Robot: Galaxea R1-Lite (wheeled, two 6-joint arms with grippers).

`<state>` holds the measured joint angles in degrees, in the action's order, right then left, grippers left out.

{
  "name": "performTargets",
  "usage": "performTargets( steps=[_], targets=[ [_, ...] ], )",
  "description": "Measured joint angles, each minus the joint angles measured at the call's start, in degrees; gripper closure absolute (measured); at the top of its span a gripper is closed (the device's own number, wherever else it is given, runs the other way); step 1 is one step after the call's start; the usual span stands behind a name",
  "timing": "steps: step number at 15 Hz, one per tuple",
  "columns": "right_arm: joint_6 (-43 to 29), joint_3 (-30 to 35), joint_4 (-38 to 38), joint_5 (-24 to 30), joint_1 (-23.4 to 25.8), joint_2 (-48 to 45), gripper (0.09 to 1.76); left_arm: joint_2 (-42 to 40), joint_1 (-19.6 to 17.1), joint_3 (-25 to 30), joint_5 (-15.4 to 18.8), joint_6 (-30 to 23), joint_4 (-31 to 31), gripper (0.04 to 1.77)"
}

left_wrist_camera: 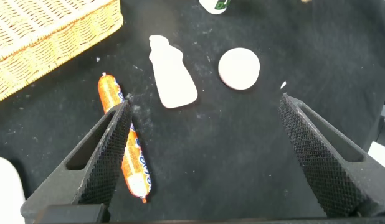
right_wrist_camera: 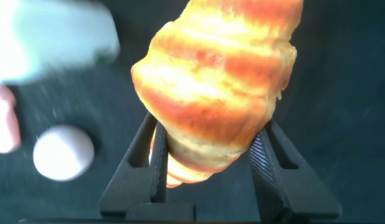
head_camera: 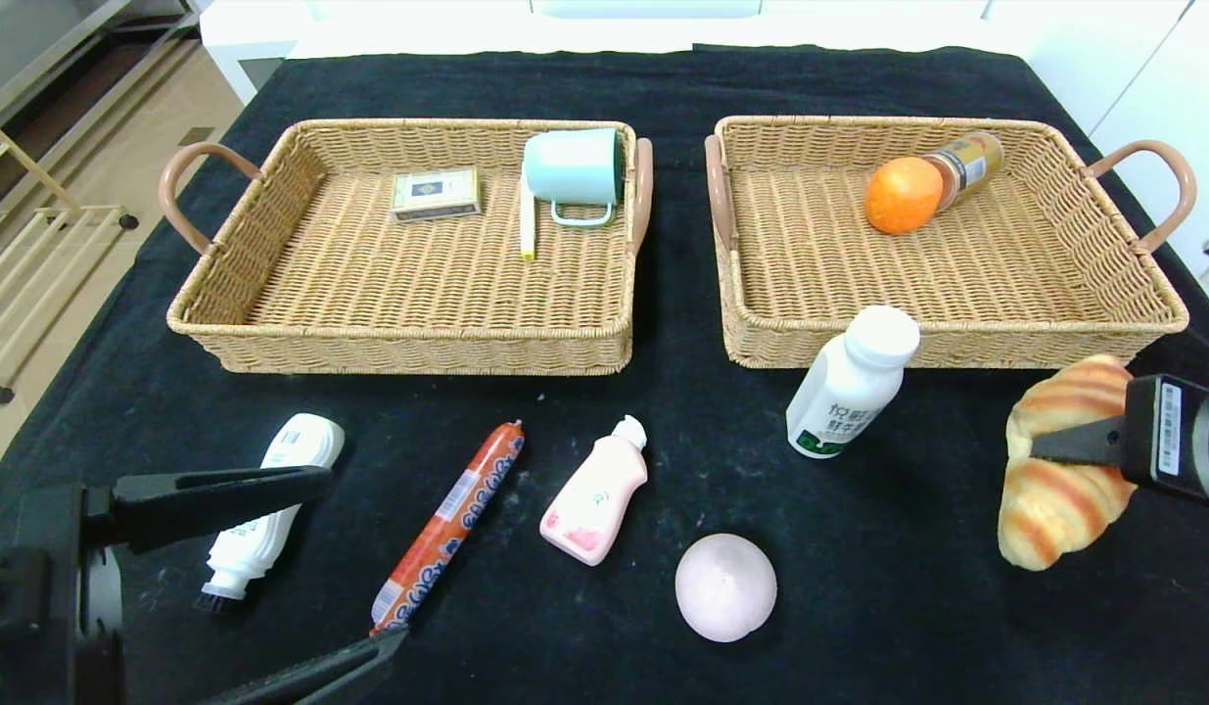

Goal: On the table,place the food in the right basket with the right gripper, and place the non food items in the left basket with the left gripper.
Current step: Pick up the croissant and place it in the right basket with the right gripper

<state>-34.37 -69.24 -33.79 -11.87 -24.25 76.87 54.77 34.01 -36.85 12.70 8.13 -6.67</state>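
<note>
My right gripper (head_camera: 1040, 452) (right_wrist_camera: 210, 124) is shut on a striped golden croissant (head_camera: 1059, 480) (right_wrist_camera: 217, 81) near the table's right edge, in front of the right basket (head_camera: 947, 333). That basket holds an orange (head_camera: 903, 194) and a small jar (head_camera: 968, 164). My left gripper (head_camera: 361, 556) (left_wrist_camera: 204, 101) stands open and empty at the front left, its fingers either side of bare cloth beside an orange sausage (head_camera: 449, 524) (left_wrist_camera: 127, 155). The left basket (head_camera: 408, 343) holds a card box (head_camera: 436, 193), a mint mug (head_camera: 575, 171) and a thin white stick (head_camera: 527, 230).
On the black cloth lie a white brush-tipped bottle (head_camera: 271, 499), a pink bottle (head_camera: 596, 490) (left_wrist_camera: 172, 74) and a round pink bun (head_camera: 725, 586) (left_wrist_camera: 238, 68). A white milk bottle (head_camera: 852, 384) stands upright right before the right basket's front wall.
</note>
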Motion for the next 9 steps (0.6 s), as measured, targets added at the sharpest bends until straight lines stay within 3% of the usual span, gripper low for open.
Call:
performTargets(
  steps=[5,9],
  targets=[
    [4.3,-11.6,0.2,-0.9,3.6,4.4,1.03,0.0,-0.1,0.0,-0.1,0.3,0.0,0.09],
    [6.6,-16.9,1.6,-3.0,4.0,7.5,1.03,0.0,-0.1,-0.1,-0.1,0.3,-0.1,0.09]
  ],
)
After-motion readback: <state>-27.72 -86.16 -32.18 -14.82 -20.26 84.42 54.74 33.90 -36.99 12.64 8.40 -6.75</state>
